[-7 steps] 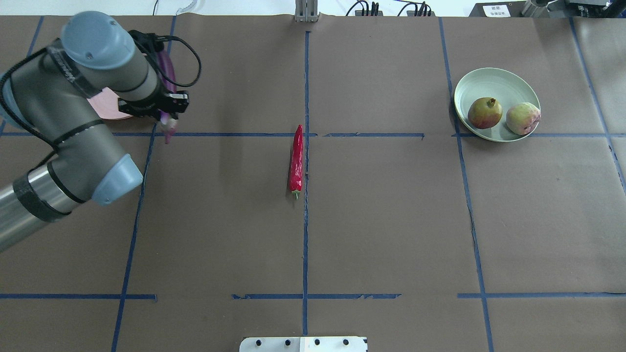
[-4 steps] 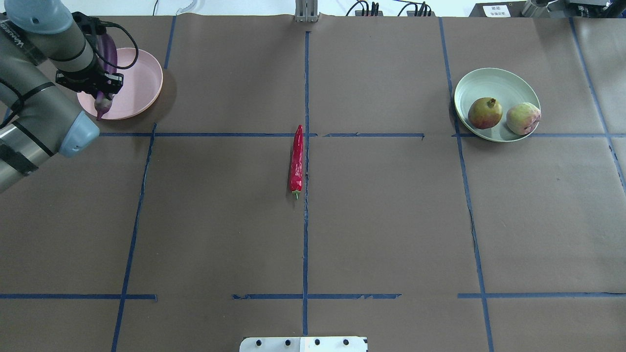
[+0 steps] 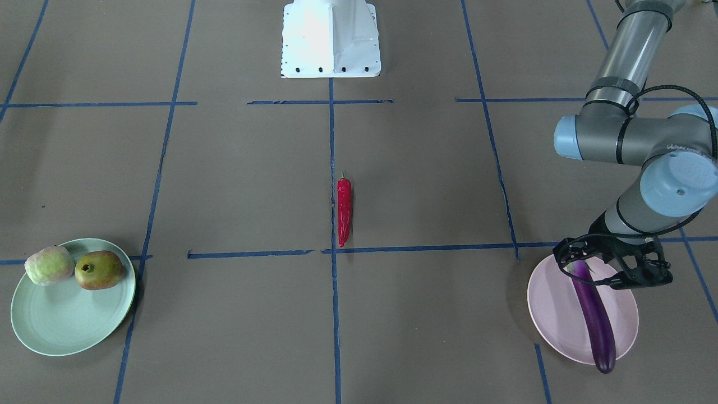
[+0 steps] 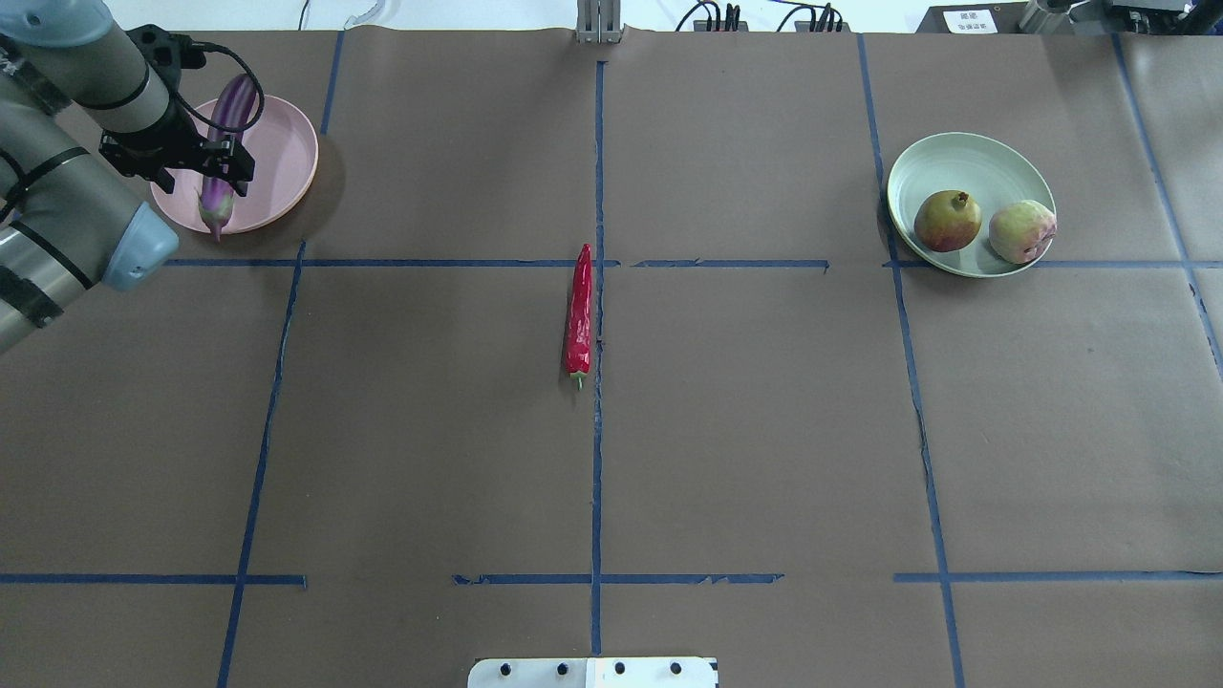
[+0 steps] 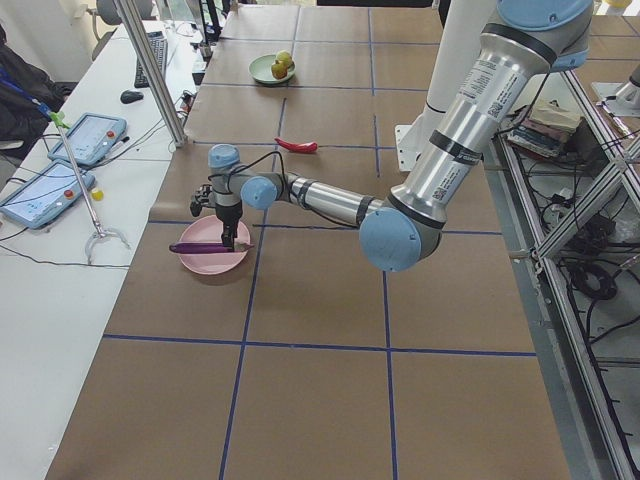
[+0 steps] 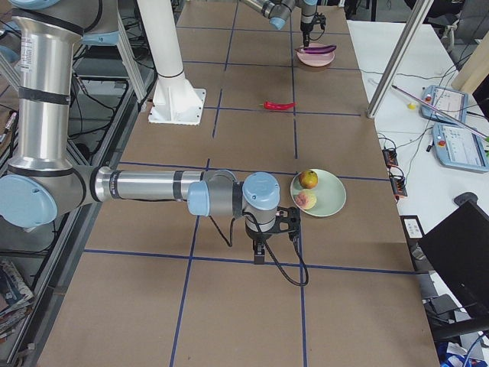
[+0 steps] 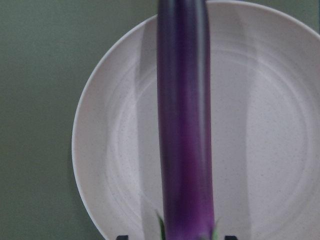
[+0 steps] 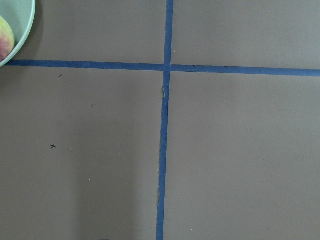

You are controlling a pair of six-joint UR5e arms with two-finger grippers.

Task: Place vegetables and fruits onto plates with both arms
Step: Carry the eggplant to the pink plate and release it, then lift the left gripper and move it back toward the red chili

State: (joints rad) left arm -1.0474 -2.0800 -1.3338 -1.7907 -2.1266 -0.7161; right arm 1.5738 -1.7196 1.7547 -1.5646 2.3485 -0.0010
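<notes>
The purple eggplant [image 3: 592,308] lies across the pale pink plate [image 3: 552,314], its tip over the rim. In the overhead view the eggplant [image 4: 229,124] and plate [image 4: 282,162] sit at the far left. My left gripper [image 4: 218,177] straddles the cap end. In the left wrist view its jaws stand clear of the eggplant [image 7: 185,125] on both sides, so it is open. The red chili [image 4: 579,311] lies at the table's middle. The green-and-red fruit [image 4: 947,221] and the peach-like fruit [image 4: 1021,231] sit on the mint plate [image 4: 955,162]. My right gripper [image 6: 263,248] hangs near that plate; it is open.
The white base block [image 3: 331,39] stands at the robot's edge of the table. Blue tape lines cross the brown table cover. A metal post [image 4: 597,24] and cables stand at the far edge. The right wrist view shows the mint plate's rim [image 8: 22,20].
My left arm swung left from beside the pink plate to over it, carrying the eggplant. The eggplant went from hanging in the gripper to lying on the plate.
</notes>
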